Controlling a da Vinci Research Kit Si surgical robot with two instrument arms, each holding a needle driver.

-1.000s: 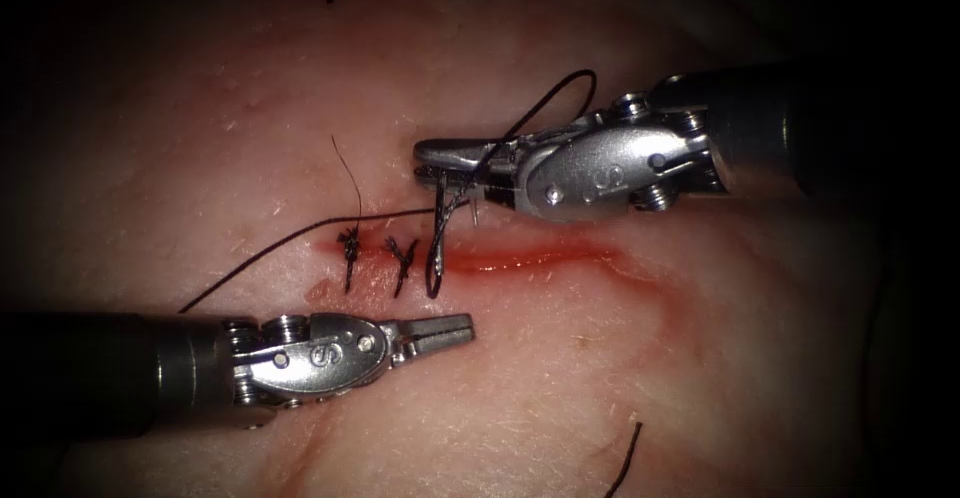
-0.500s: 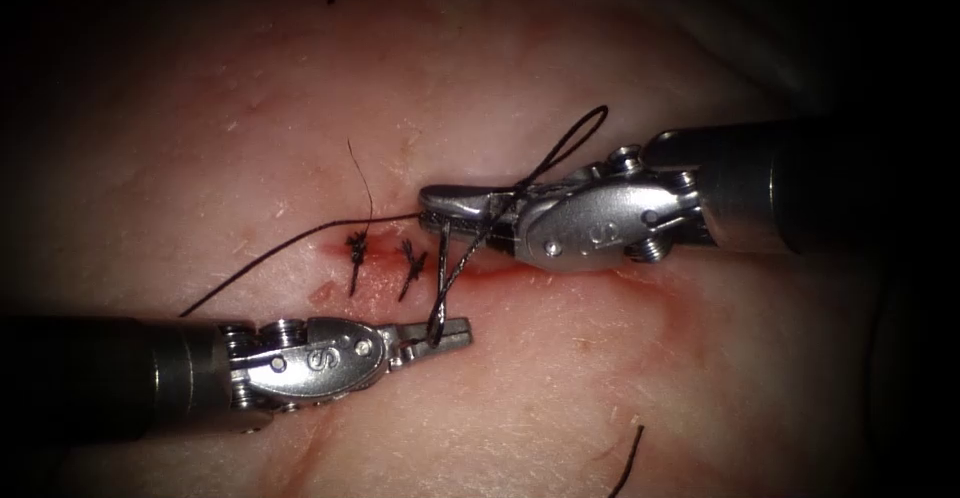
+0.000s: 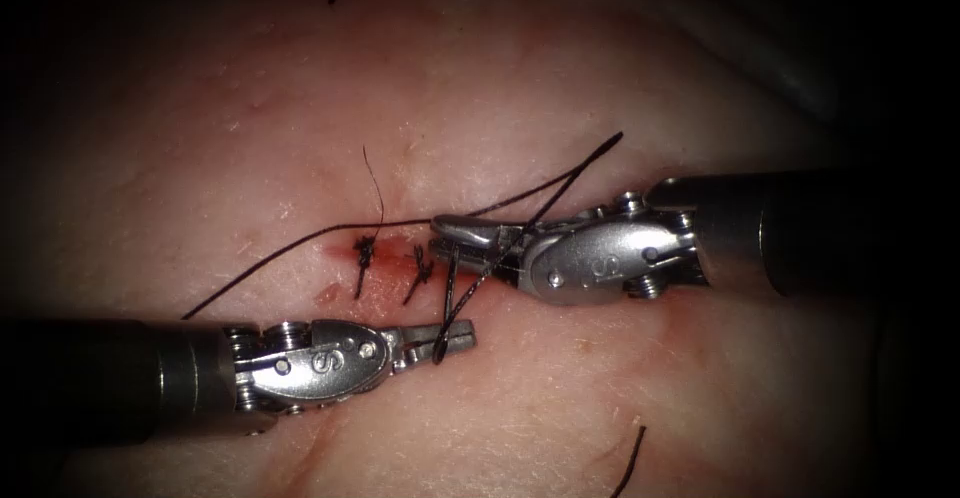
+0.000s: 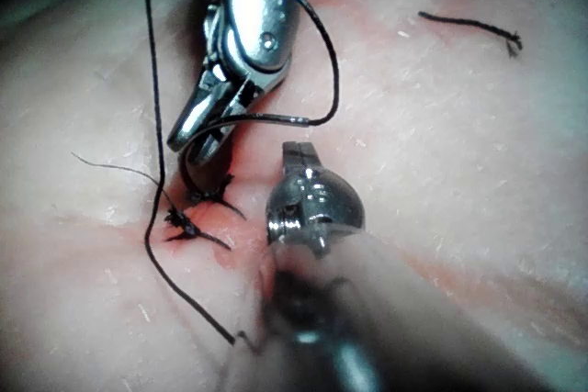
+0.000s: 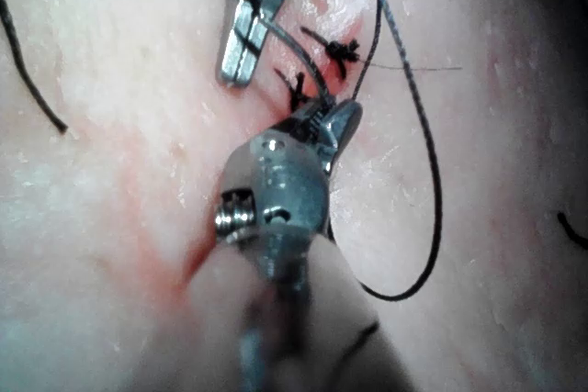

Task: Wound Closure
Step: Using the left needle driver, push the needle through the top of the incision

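Pale tissue point(image 3: 560, 68) across the field, red fluid point(image 3: 335, 253) along the cut point(image 3: 395, 258), which runs left-right. Two tied stitches point(image 3: 365, 258) are seen at the cut's left end, with loose cut ends of thread point(image 3: 630, 458) lying well apart on the near and far surface.

Right hand point(image 3: 450, 233), entering from the right: clamped on the needle point(image 3: 450, 293) toward its point, on the far side of the cut. From that grip the needle's long axis is laid across the cut, far to near, just right of the second stitch.

Left hand point(image 3: 455, 335), entering from the left on the near side of the cut: its tips are met by the needle's near end, and it looks closed near the thread end, though a firm grip there cannot be confirmed. In the left wrist view the needle point(image 4: 197, 149) is seen curving from the right hand point(image 4: 197, 135) down toward the tissue; whether any of the arc is buried cannot be told.

Key relation: needle spans both hands, the left hand nearest the tail and the right nearest the point.

Thread point(image 3: 560, 183) is looped far-right over the right hand, then trails left past the stitches.
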